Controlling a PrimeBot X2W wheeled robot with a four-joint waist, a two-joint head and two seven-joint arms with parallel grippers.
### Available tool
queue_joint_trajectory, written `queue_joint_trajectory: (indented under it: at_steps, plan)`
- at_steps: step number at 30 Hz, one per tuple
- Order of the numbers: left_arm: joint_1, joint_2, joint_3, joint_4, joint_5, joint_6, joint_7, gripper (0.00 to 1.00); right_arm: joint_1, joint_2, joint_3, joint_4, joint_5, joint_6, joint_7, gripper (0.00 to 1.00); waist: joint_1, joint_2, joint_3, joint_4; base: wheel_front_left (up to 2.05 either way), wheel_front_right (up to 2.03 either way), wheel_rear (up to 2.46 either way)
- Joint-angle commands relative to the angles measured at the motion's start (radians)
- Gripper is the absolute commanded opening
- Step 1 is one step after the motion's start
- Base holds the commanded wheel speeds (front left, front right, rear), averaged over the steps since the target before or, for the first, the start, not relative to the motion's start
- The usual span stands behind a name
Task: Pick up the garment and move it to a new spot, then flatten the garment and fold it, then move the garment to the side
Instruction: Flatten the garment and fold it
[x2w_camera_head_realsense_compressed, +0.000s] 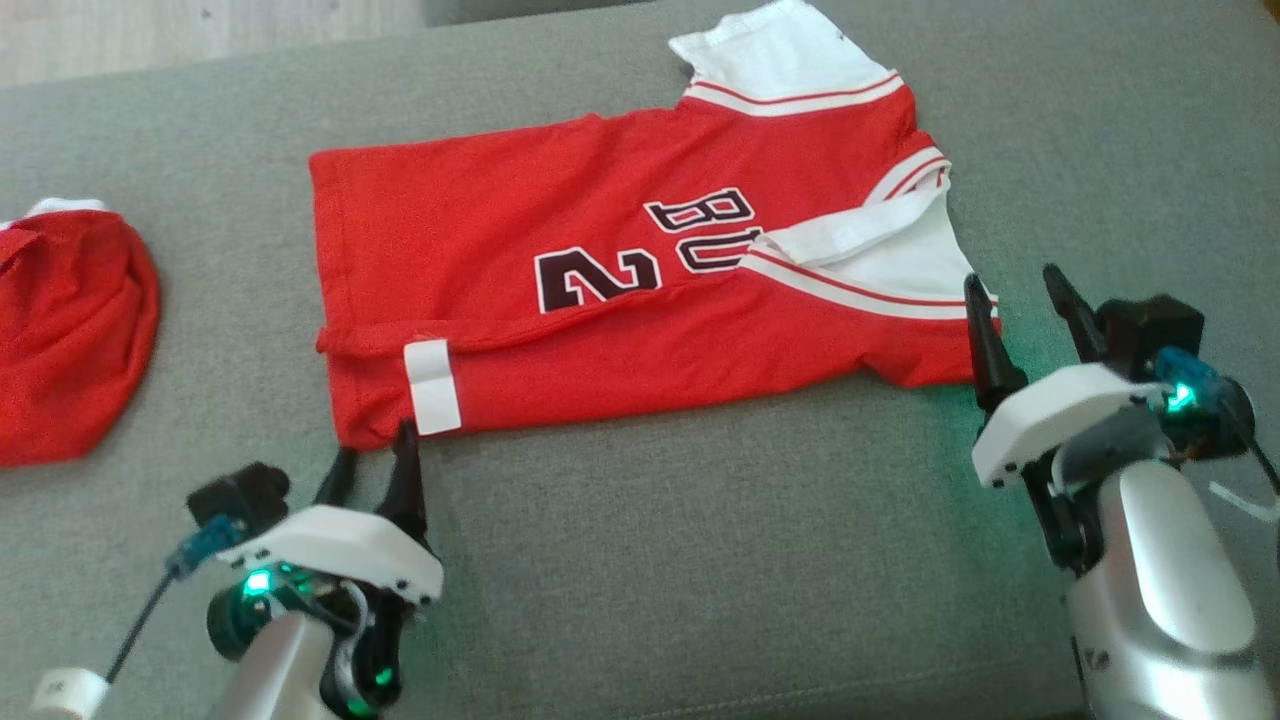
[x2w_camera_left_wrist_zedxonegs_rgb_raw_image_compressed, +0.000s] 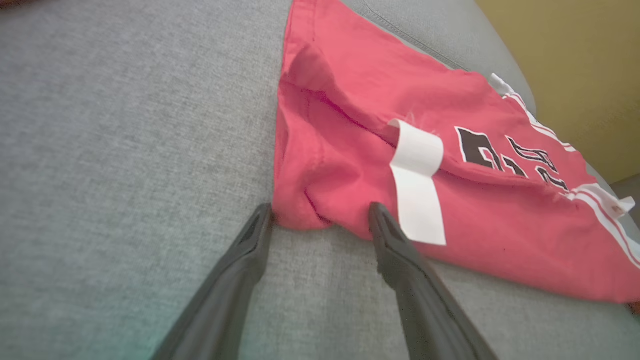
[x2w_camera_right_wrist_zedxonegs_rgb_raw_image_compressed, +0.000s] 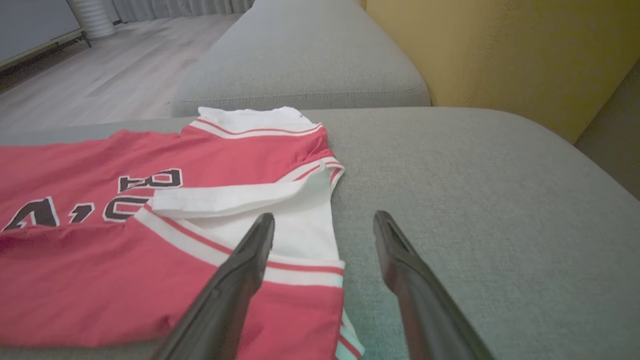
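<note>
The garment is a red jersey with white sleeves and dark lettering, lying folded lengthwise on the grey cushion. A white label shows at its near hem. My left gripper stands open just short of the near hem corner, nothing between its fingers; in the left wrist view the corner of the garment lies at the tips of my left gripper. My right gripper is open by the white sleeve edge, empty. In the right wrist view my right gripper straddles the sleeve edge of the garment.
A second red garment lies bunched at the cushion's left side. A yellow backrest rises behind the cushion on the right. Another grey cushion lies beyond, with wooden floor past it.
</note>
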Motion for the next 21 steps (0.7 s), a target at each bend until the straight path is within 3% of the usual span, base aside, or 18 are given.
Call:
queue_joint_trajectory:
  at_steps: [1, 8, 9, 11, 12, 21]
  plan:
    - [-0.044, 0.019, 0.047, -0.021, -0.010, 0.008, 0.003, 1.00, 0.007, 0.008, 0.016, -0.054, 0.004, 0.004, 0.010, 1.00, 0.0001, 0.0000, 0.012, -0.009, 0.00, 0.00, 0.00]
    - [-0.055, 0.014, 0.082, 0.003, -0.052, 0.009, 0.001, 1.00, 0.076, 0.011, 0.001, -0.123, 0.012, 0.004, 0.061, 1.00, 0.0001, 0.0000, 0.026, -0.012, 0.00, 0.00, 0.00]
    - [-0.057, 0.014, 0.081, 0.008, -0.053, 0.007, 0.003, 0.95, 0.082, 0.011, -0.001, -0.125, 0.012, 0.004, 0.069, 1.00, 0.0001, 0.0000, 0.027, -0.011, 0.00, 0.00, 0.00]
    - [-0.060, 0.013, 0.074, 0.016, -0.056, -0.002, 0.010, 0.49, 0.090, 0.011, -0.004, -0.125, 0.013, 0.004, 0.084, 1.00, 0.0001, 0.0000, 0.027, -0.009, 0.00, 0.00, 0.00]
    - [-0.062, 0.012, 0.069, 0.018, -0.056, -0.006, 0.011, 0.00, 0.093, 0.011, -0.007, -0.122, 0.015, 0.004, 0.090, 1.00, 0.0001, 0.0000, 0.026, -0.007, 0.00, 0.00, 0.00]
    - [-0.068, 0.008, 0.042, 0.005, -0.042, -0.034, -0.011, 0.00, 0.073, 0.012, -0.029, -0.002, 0.047, 0.004, 0.170, 1.00, 0.0001, 0.0000, 0.012, 0.016, 0.00, 0.00, 0.00]
